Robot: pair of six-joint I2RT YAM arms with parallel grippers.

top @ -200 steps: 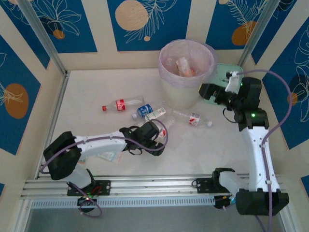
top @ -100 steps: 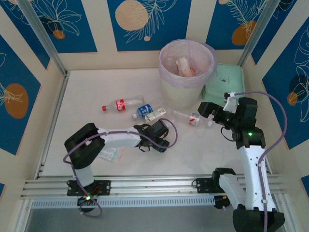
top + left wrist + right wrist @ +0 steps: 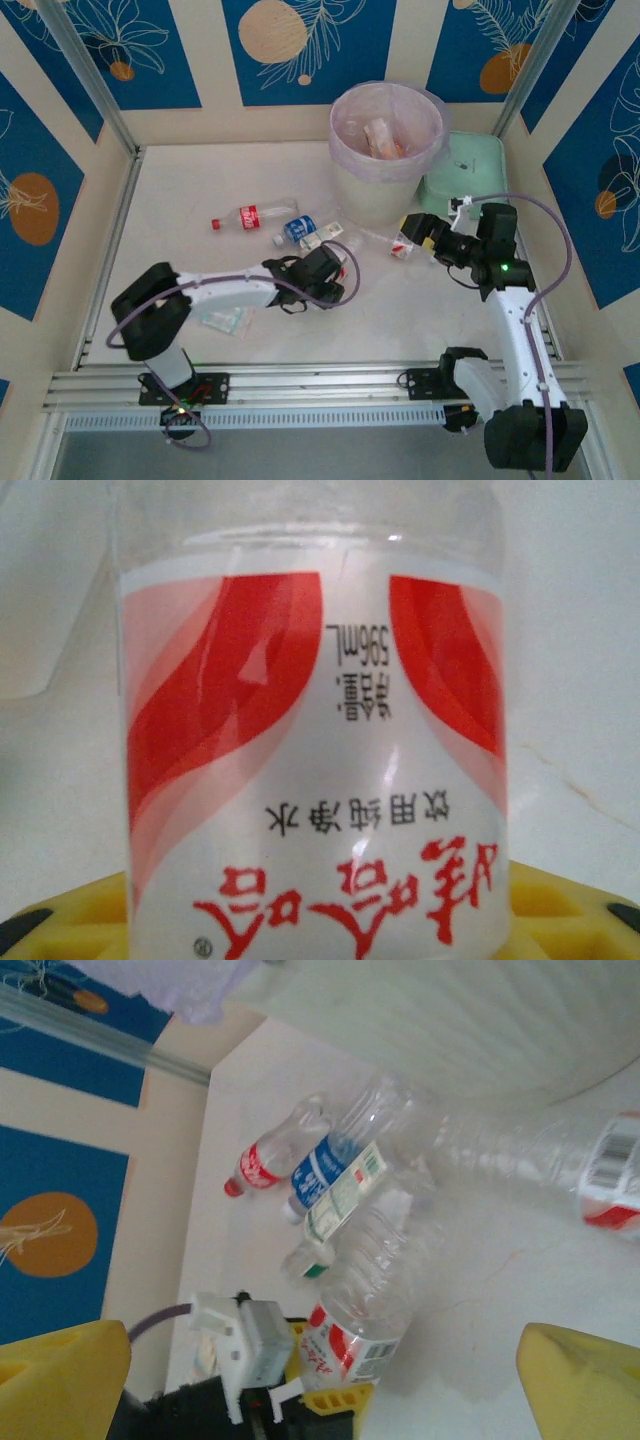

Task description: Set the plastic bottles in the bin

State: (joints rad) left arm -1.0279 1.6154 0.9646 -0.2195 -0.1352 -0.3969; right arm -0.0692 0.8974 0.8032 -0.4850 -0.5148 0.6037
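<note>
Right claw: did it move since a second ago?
Yes. The right gripper has come away from the bin, toward the near edge of the table, and is now by the red-labelled bottle.

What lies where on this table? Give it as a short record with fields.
bin: at the far edge, something already inside
left hand: around a red-and-white bottle, grip unclear
right hand: open, empty, next to a clear bottle
loose bottles: red-label bottle, blue-label bottle, lying left of the bin
green case: right of the bin
</note>
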